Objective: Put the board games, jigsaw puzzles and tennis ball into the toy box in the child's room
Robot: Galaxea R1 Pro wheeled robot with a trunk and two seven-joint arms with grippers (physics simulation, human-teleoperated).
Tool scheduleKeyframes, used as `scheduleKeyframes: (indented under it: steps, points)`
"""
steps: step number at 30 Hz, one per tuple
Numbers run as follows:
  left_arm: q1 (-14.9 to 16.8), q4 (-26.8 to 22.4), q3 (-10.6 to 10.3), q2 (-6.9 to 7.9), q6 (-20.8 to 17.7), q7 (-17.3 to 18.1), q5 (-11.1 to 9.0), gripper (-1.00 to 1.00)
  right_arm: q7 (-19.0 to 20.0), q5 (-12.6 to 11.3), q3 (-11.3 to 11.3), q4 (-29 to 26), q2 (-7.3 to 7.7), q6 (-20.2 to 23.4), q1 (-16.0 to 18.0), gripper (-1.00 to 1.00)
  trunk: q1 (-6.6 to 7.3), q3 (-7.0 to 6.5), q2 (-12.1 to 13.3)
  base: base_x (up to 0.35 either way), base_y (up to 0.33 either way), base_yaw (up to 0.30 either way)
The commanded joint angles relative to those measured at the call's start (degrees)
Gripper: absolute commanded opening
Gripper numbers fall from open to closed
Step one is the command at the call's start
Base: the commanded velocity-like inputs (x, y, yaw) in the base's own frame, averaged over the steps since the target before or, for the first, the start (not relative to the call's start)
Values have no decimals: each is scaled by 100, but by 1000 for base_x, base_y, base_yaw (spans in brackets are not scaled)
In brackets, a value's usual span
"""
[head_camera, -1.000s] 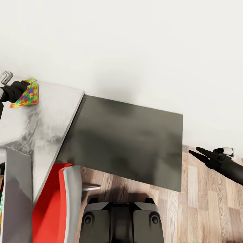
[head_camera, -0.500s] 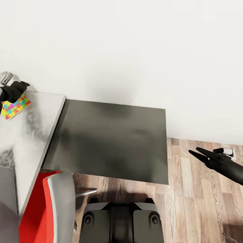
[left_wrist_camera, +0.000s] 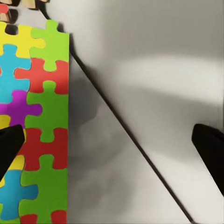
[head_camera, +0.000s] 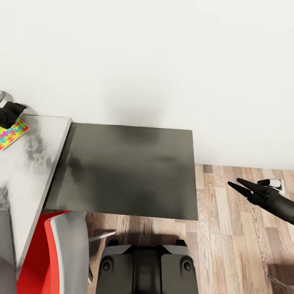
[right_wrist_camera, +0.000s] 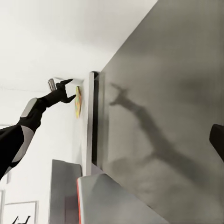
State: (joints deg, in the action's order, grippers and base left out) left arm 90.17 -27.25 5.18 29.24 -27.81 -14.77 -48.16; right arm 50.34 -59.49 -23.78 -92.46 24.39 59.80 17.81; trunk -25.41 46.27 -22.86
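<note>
I see the thin flat square jigsaw puzzle [head_camera: 12,133] with its many-coloured piece pattern lying flat near the far corner of the pale grey-white table [head_camera: 32,171], its edges skewed to the table's edge; being square, it has no long axis I can name. My left gripper [left_wrist_camera: 112,144] hangs just above it, arm reaching forward, fingers spread wide and holding nothing. My right gripper [head_camera: 239,184] points left over the wood-plank floor [head_camera: 228,245] beside the dark grey side cabinet [head_camera: 126,171], slightly parted and empty.

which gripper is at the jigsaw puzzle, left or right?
The left gripper, over the jigsaw puzzle on the table. The right gripper hangs over the wood floor, beyond the dark cabinet.
</note>
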Motion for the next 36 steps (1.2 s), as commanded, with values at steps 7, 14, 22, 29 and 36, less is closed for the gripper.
scheduleKeyframes:
  steps: [7,14,22,29,36]
  points:
    - [-5,-12,137,-242,8,-37,-318,100,28,23,2,0,-12,20,3,100,-37,7,-6,0,0,-13]
    - [-18,-18,186,-161,3,-17,-354,100,28,25,27,-5,-28,20,3,100,-37,7,-6,0,0,-4]
    - [-43,-47,205,-80,-76,-5,-421,100,28,25,61,-7,-61,20,3,100,-37,7,-6,0,0,-1]
    - [-61,-71,204,-32,-184,-1,-580,100,28,26,73,-8,-71,20,3,100,-37,7,-6,0,0,0]
    - [-67,-76,203,-20,-212,0,-629,100,28,26,81,-8,-74,20,3,100,-37,7,-6,0,0,0]
